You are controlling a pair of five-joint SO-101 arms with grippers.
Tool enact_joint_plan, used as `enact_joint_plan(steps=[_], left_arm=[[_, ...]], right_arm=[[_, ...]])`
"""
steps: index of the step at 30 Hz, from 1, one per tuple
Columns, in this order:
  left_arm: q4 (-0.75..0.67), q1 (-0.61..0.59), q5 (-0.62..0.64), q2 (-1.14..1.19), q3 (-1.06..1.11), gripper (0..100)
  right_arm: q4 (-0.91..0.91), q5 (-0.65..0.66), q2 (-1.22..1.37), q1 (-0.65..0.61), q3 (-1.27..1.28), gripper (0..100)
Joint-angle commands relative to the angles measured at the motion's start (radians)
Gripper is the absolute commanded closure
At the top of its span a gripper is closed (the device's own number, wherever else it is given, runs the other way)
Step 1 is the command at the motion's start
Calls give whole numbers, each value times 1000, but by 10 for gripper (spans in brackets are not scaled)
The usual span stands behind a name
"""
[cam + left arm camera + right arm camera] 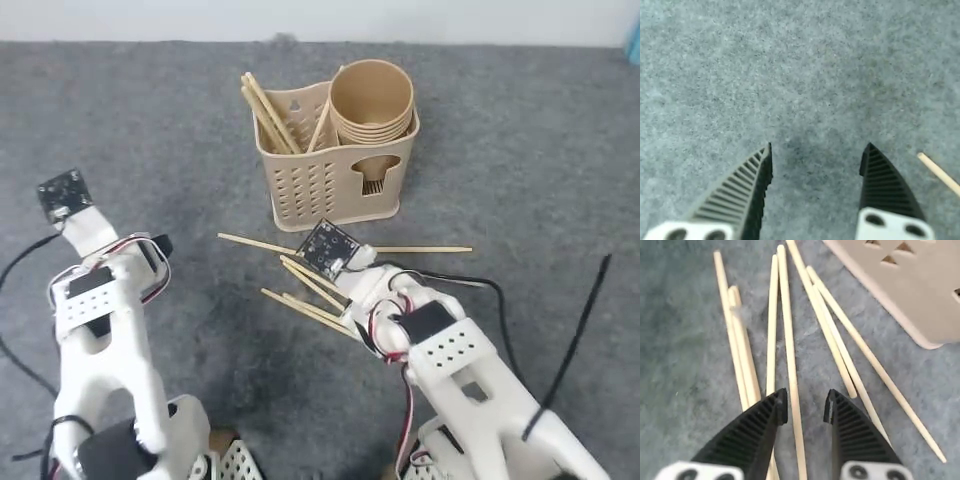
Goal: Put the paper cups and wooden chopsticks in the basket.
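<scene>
— Several chopsticks (pixel 788 340) lie loose just in front of the basket (pixel 300 185).
— What's done?
— Paper cups (pixel 371 100) stacked inside it, a few chopsticks too.
— Grippers?
— Right gripper (pixel 805 407) half-open astride one loose chopstick, holding nothing; left gripper (pixel 815 160) wide open, empty, well aside of the basket.

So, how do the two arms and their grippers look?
The left arm and right arm are white plastic with black motors, thin red and black wires, and a small black circuit board at the wrist. The left gripper and right gripper have black, ribbed, pointed fingers on white bases.
</scene>
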Motion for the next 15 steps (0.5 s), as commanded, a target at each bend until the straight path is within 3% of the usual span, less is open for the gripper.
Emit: enact_joint_plan(steps=[1, 8, 13, 15], left_arm=[[-21, 2, 0, 6, -35, 732], [-21, 2, 0, 6, -35, 732], [-23, 2, 0, 6, -35, 732], [-23, 2, 0, 6, -35, 732]], right_arm=[[-76, -17, 97, 7, -52, 868], [-243, -18, 400, 10, -86, 872], [-180, -20, 524, 12, -195, 879], [-133, -21, 529, 8, -221, 937]])
